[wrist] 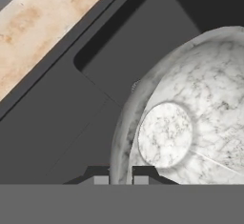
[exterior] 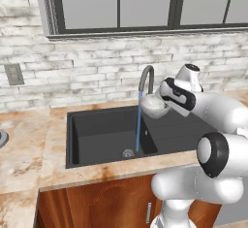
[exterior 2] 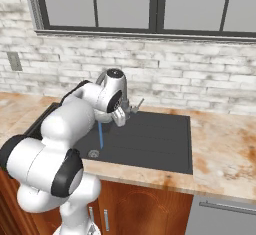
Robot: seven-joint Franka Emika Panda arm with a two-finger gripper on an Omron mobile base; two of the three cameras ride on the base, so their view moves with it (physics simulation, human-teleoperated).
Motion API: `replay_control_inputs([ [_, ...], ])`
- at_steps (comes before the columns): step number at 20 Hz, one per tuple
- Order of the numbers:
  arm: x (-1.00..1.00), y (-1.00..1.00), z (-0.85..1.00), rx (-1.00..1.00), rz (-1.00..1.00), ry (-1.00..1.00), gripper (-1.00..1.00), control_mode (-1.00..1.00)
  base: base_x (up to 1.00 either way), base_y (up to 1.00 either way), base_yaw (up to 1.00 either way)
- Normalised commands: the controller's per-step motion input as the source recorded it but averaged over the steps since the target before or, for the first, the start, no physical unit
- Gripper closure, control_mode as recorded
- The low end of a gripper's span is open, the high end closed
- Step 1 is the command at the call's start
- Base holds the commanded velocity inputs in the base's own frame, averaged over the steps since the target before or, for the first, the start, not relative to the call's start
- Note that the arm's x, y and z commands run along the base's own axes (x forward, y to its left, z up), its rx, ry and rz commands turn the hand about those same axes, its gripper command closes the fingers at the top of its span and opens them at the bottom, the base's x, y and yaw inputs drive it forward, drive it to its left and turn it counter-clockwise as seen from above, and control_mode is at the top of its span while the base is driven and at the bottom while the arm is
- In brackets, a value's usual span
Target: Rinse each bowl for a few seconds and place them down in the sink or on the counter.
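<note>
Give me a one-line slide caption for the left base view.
Gripper holds a pale bowl beside the running tap, water streaming into the black sink.

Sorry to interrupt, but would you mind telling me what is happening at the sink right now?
The robot arm is holding a bowl. Its tool is shut on the bowl's rim and holds it up beside the spout of the tap, above the black sink. A thin blue stream of water runs down past the bowl into the deep basin, towards the drain. The stone counter surrounds the sink.
</note>
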Motion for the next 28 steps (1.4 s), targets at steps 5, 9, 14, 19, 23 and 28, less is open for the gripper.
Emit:
replay_control_inputs([
  [5,-0.16,-0.22,0.00,-0.02,0.00,0.00,1.00,-1.00,0.00,0.00,0.00],
  [9,-0.13,-0.23,0.00,-0.04,0.00,0.01,1.00,-1.00,0.00,0.00,0.00],
  [14,-0.05,-0.24,0.00,-0.04,-0.01,0.03,1.00,-1.00,0.00,0.00,0.00],
  [19,0.00,-0.24,-0.05,-0.01,-0.03,0.02,1.00,-1.00,0.00,0.00,0.00],
  [23,0.00,-0.26,-0.09,0.00,-0.02,0.00,1.00,-1.00,0.00,0.00,0.00],
  [28,0.05,-0.19,-0.15,0.00,0.00,0.00,1.00,-1.00,0.00,0.00,0.00],
])
